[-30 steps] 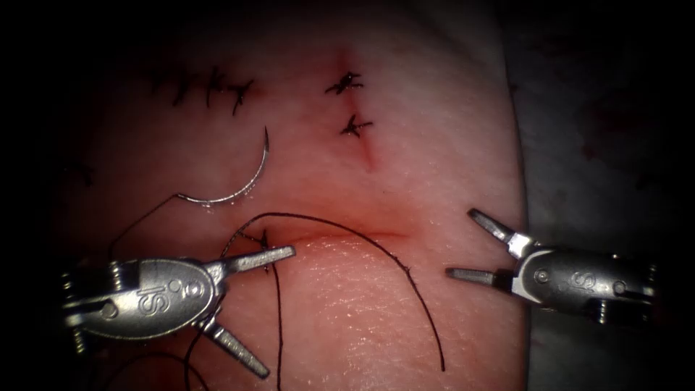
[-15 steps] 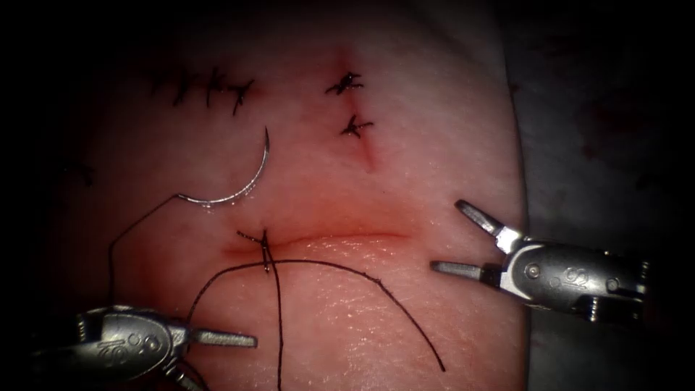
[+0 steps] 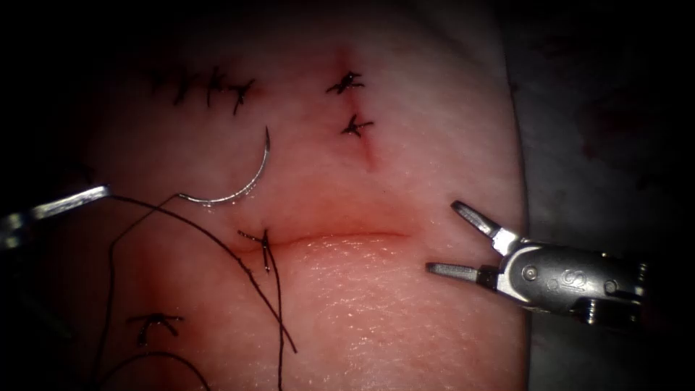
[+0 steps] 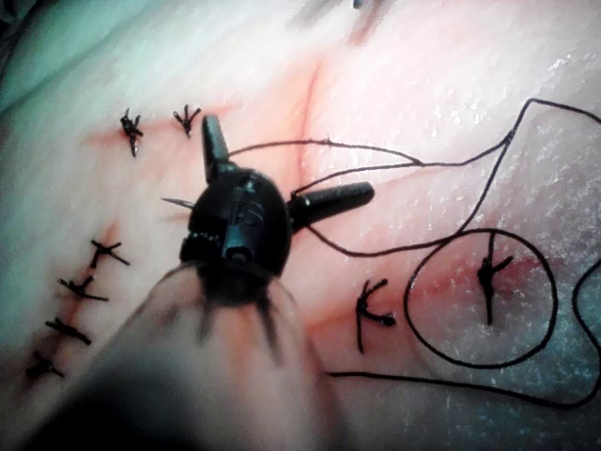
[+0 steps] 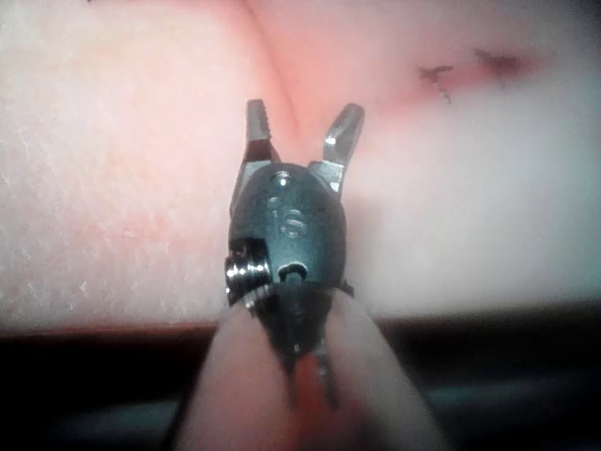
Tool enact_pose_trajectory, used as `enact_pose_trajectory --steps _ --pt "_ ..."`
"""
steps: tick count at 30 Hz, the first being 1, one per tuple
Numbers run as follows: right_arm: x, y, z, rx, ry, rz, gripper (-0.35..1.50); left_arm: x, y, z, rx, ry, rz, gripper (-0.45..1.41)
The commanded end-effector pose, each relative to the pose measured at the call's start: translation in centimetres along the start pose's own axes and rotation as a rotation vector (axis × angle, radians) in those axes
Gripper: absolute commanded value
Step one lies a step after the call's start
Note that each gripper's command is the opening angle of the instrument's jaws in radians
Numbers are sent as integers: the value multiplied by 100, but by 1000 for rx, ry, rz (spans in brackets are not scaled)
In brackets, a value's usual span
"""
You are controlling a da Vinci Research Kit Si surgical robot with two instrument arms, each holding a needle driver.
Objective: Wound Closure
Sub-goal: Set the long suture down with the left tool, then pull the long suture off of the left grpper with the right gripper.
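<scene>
Right claw (image 3: 449,240) gapes wide at the cut's (image 3: 340,237) right end, holding nothing. Left claw (image 4: 282,169) is spread open too, seemingly empty, thread (image 3: 217,232) trailing by it. Needle (image 3: 242,185) lies free on the tissue (image 3: 405,326) above the cut's left end.

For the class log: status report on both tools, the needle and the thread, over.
Left tool jaws open, holding nothing. Right tool jaws open, empty, right of the cut. Needle free on tissue; thread loose across cut.
</scene>
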Motion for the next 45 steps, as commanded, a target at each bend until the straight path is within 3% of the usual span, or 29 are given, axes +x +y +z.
enact_pose_trajectory --steps 1,5,6,7,9,14,18,30,33,34,35,36,37,43,45 --pt "0 -5 9 2 5 7 141 -3 -5 6 12 -11 -9 126" --pt "3 -10 7 6 8 37 141 -9 -8 3 48 -45 -24 123" --pt "5 -12 6 7 9 61 140 -11 -8 4 64 -42 -29 113" --pt "10 -18 7 20 19 139 135 -11 -8 7 102 -29 -38 84" --pt "23 -39 16 61 31 260 131 -8 -9 11 130 -6 -35 69" --pt "41 -73 37 126 -6 359 135 -1 -8 17 126 5 -21 69" --pt "60 -100 76 168 -30 464 136 6 -3 19 123 10 -12 66" --pt "56 -131 106 224 -111 586 135 10 3 21 123 10 5 57" --pt "53 -130 110 227 -129 590 116 13 5 24 124 16 11 52" --pt "52 -130 111 227 -128 590 93 14 6 25 121 22 12 51" --pt "52 -130 111 227 -128 590 93 14 6 25 121 22 12 51" --pt "51 -128 111 233 -136 589 -22 16 8 25 120 23 18 51" --pt "50 -127 111 233 -146 589 -35 17 9 25 119 24 17 51" --pt "57 -114 95 187 -140 631 -35 21 12 19 119 22 27 51" --pt "62 -88 58 140 -138 641 -35 17 11 15 131 30 31 52"
